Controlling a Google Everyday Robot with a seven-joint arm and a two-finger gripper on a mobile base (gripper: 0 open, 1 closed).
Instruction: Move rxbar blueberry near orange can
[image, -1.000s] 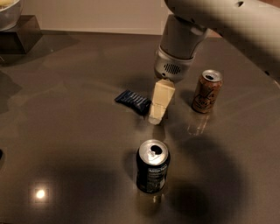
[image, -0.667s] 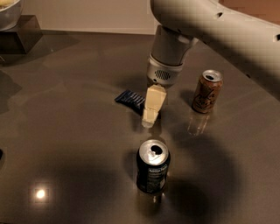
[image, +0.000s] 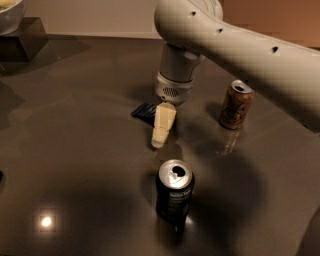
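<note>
The rxbar blueberry (image: 143, 110) lies flat on the dark table, a small dark blue wrapper, with its right end hidden behind my gripper. My gripper (image: 158, 141) hangs from the pale arm and points down just right of and in front of the bar, close to the table. The orange can (image: 235, 105) stands upright to the right, well apart from the bar and the gripper.
A dark can with white label text (image: 174, 193) stands upright in front of the gripper. A dark block (image: 22, 39) with a bowl (image: 10, 12) on it sits at the far left back corner. The big arm (image: 240, 47) spans the upper right.
The arm has swung left, and the gripper has moved left toward the blue bar, now covering its right end. The cans and the bar have not moved.
</note>
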